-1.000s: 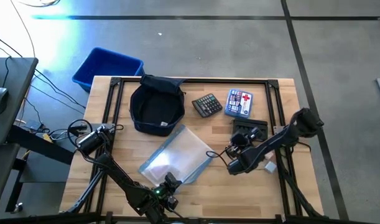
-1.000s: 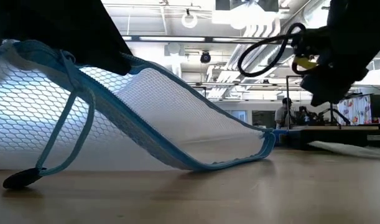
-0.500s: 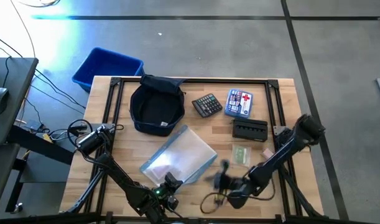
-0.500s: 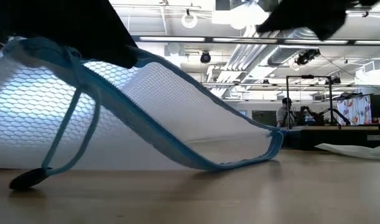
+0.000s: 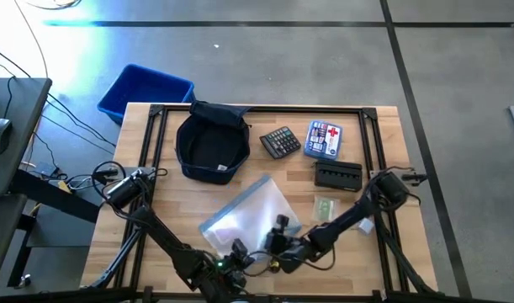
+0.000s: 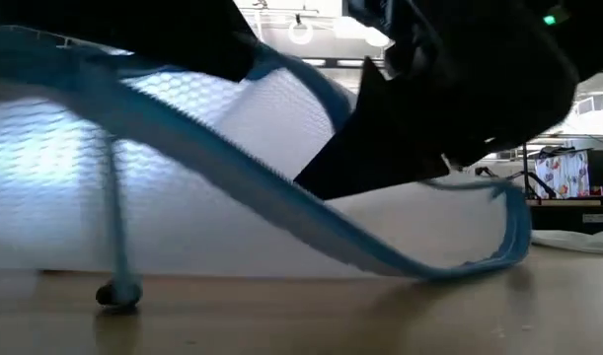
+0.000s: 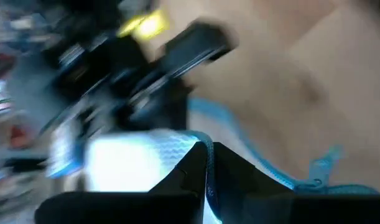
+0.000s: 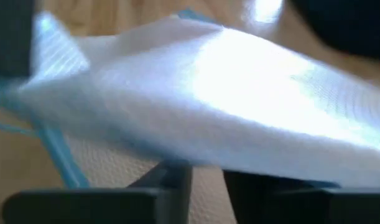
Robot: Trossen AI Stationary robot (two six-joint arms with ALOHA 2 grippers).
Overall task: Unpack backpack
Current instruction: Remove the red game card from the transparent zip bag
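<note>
Meanwhile, both arms converge on the pouch [image 5: 248,220], a clear mesh-sided bag with blue zip trim lying at the near middle of the desk [image 5: 156,168], while the backpack [image 5: 211,145] sits open and apparently empty at the far left, well apart from them. A calculator [image 5: 280,141], a first-aid box [image 5: 323,140], a black case [image 5: 338,175] and a small packet [image 5: 325,209] already lie on the right half, and a blue bin [image 5: 145,91] waits on the floor beyond the far left corner.

Judging by this layout, unpacking is largely done and the step in hand is opening or emptying the pouch. The next move likely calls for one arm to pin the pouch while the other works its zip, without dragging the floppy bag off the near edge.

The left gripper [image 7: 207,168] holds the pouch's near edge, its fingers [image 7: 177,180] pressed almost together with blue trim and mesh pinched between them. The right gripper [image 8: 207,174] reaches in low from the right, just beside the pouch's near-right corner; its fingers [image 8: 171,180] stand slightly apart beneath the raised mesh, and whether they hold anything cannot be told.
</note>
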